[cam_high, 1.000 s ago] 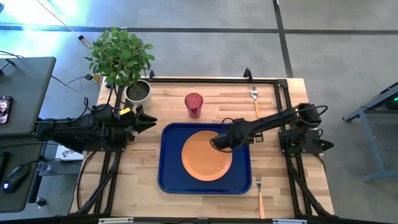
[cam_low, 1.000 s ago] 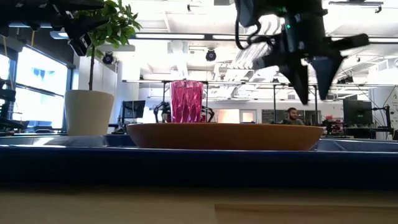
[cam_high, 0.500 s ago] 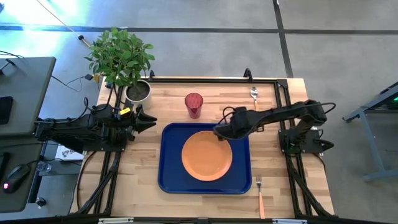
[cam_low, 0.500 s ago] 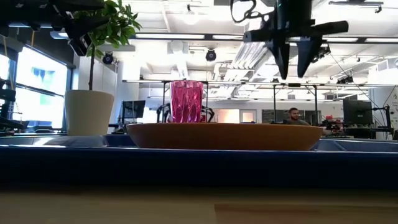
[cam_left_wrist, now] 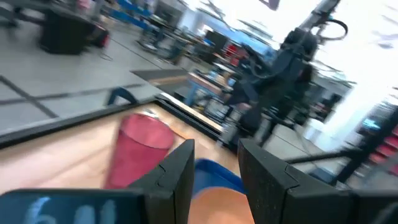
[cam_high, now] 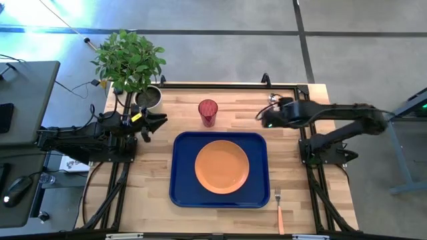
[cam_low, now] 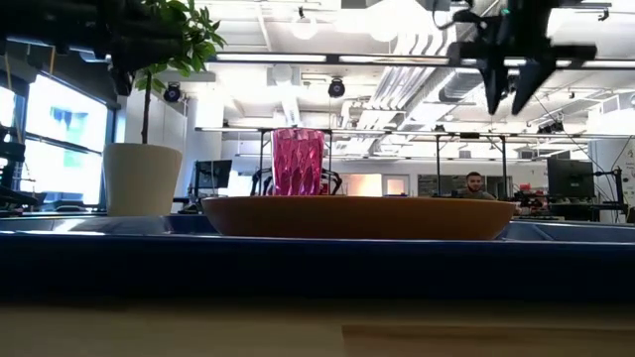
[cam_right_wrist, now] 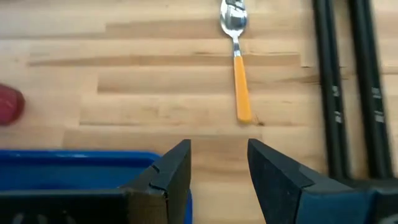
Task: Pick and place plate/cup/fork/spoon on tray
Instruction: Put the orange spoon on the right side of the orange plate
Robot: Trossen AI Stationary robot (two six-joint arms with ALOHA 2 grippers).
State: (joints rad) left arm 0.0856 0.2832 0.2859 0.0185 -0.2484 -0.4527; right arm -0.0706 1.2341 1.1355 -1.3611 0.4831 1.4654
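Observation:
The orange plate lies flat inside the dark blue tray. The red ribbed cup stands on the wood beyond the tray's far rim. The spoon lies at the far right, bowl toward the far edge. The fork lies near the front edge, right of the tray. My right gripper is open and empty, high above the table between the tray's far right corner and the spoon. My left gripper is open and empty, left of the cup.
A potted plant in a white pot stands at the far left corner, close to my left gripper. A black frame rail runs along the table's right edge beside the spoon. Bare wood lies between the tray and the spoon.
My right gripper has risen from over the plate and gone toward the table's far right, to a spot near the spoon, staying open. The plate stays flat in the tray. My left gripper has shifted a little toward the far edge.

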